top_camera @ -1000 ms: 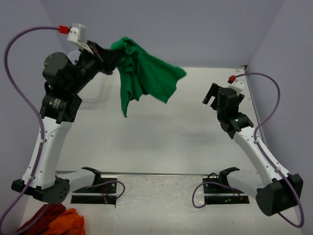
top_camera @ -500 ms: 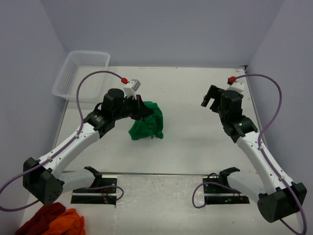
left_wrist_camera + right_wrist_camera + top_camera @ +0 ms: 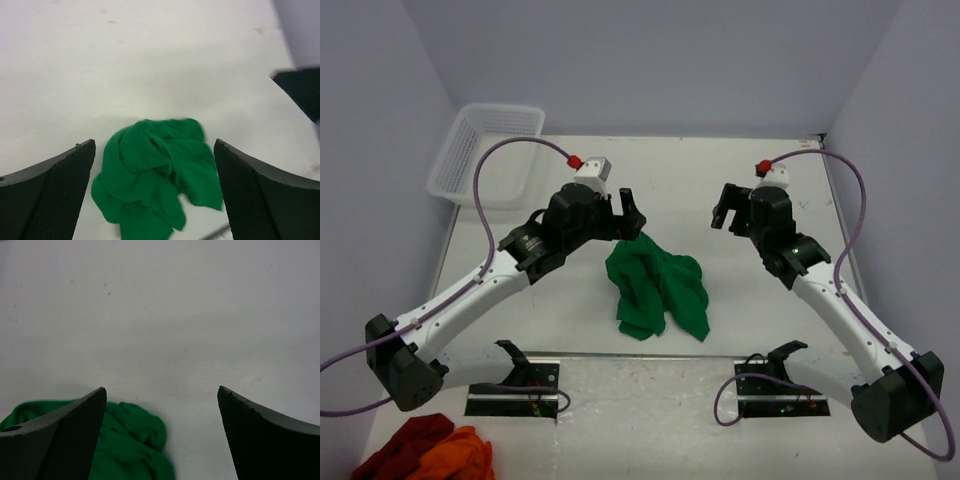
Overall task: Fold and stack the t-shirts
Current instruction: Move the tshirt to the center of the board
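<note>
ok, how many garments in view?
3: green shirt crumpled on the table; red garment and orange garment heaped off its near-left corner. More may hide beneath.

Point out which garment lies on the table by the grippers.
The green t-shirt, crumpled on the table; the red garment and orange garment sit heaped off its near left corner.

arms: white, black joints | cables: purple, red connectors | left claw, right claw: black

Top external looks down from high behind the table; both wrist cameras face it closely; all 3 share the green t-shirt.
</note>
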